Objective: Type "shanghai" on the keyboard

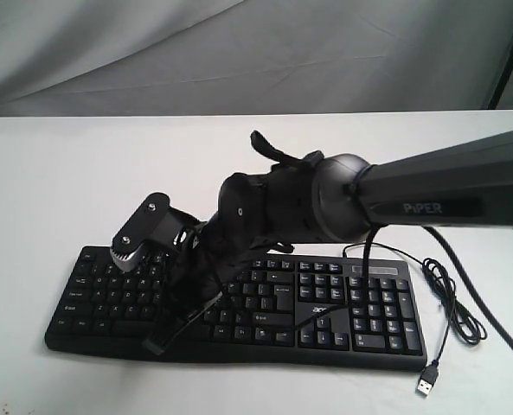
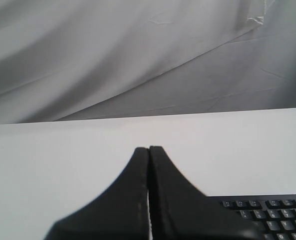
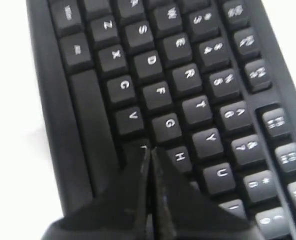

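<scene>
the black acer keyboard [image 1: 368,316] lies flat on the white table [image 1: 66,173], toward the near edge in the exterior view, number pad at the right end. its thin black usb cable [image 1: 451,298] is looped loosely on the table just beside that end, with the plug [image 1: 425,383] lying free near the keyboard's front right corner. the right arm [image 1: 429,194], marked "piper", reaches in from the right and crosses over the keyboard to its letter section, hiding part of the upper rows. the right claw [image 3: 148,152] is clenched, its two fingers pressed together with only a hairline seam between them and nothing in its grip. in the right wrist view its tip sits low over the letter keys, just beside the h key [image 3: 180,157] and the g key [image 3: 166,125], covering the key next to v [image 3: 130,117]; whether it is actually pressing a key i cannot tell. the left claw [image 2: 148,150] is clenched as well and holds nothing, its tip seen against bare table, with one corner of the keyboard showing off to its side in the left wrist view. a creased grey cloth [image 1: 239,52] hangs behind the table.
</scene>
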You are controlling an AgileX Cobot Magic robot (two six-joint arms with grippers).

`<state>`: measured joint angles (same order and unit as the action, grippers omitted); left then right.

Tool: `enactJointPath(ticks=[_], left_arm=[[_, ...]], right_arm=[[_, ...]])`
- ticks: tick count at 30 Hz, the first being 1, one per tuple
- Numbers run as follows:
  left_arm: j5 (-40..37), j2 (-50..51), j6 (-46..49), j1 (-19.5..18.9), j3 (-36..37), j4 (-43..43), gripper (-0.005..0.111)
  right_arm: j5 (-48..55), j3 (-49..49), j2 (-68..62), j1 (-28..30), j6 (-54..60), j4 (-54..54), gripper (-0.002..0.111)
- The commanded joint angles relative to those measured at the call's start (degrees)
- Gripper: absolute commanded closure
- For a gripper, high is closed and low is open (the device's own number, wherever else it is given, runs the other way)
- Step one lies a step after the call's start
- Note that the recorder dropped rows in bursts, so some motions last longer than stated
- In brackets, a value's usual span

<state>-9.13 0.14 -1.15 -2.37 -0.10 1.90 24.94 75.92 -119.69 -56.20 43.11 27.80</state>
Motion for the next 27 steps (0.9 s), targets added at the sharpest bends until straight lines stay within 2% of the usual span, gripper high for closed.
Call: enactJointPath(ticks=[1, 9, 27], left_arm=[[0.3, -0.1, -0.2, 0.4, 0.1, 0.0, 0.107], [0.3, -0.1, -0.2, 0.4, 0.1, 0.0, 0.107], [0.3, -0.1, -0.2, 0.4, 0.1, 0.0, 0.107]], right_arm=[[-0.5, 1.9, 1.2, 0.2, 0.2, -1.7, 0.108], [2.9, 8.6, -3.8, 0.2, 0.2, -1.7, 0.108], [2.7, 8.9, -5.0, 0.3, 0.1, -2.2, 0.108]])
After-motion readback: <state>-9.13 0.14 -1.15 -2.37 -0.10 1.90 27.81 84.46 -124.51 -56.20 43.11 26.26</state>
